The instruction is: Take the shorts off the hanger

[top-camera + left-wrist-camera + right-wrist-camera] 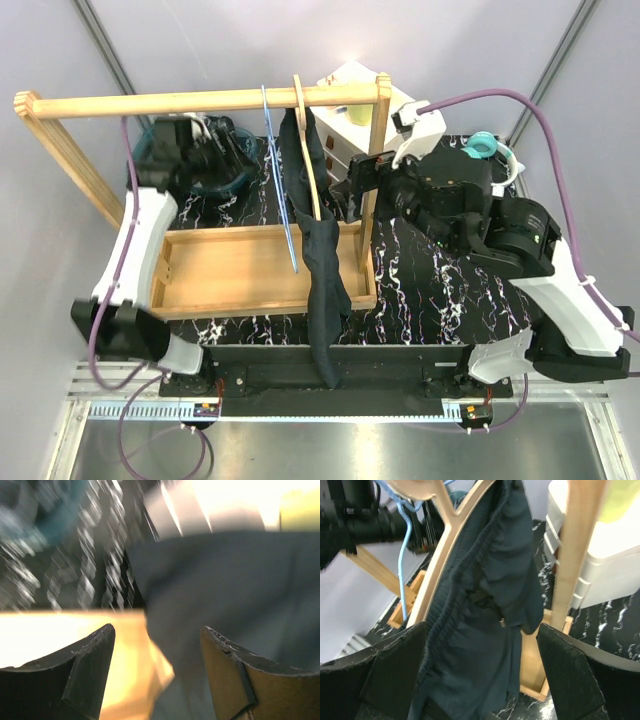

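the right gripper (481, 627) has its two fingers (395, 665) spread wide apart and grips nothing; in its wrist view the dark shorts (485, 595) hang in the gap ahead of them, not clearly touched. from above, this gripper (360, 185) sits just beside the right post (378, 150) of the wooden rack, close to the cloth. the left gripper (157, 630) is also spread apart and bare, its view blurred, with dark fabric (225, 590) filling the space in front. from above it (232, 160) is inside the rack, left of the hangers

the shorts (320, 240) are draped over a wooden hanger (305, 140) hooked on the top rail (150, 101), trailing down past the front edge of a wooden tray (240, 265). a thin blue hanger (280, 190) hangs just left of it. a white drawer unit (345, 110) stands behind the post on the black marbled table (420, 290)
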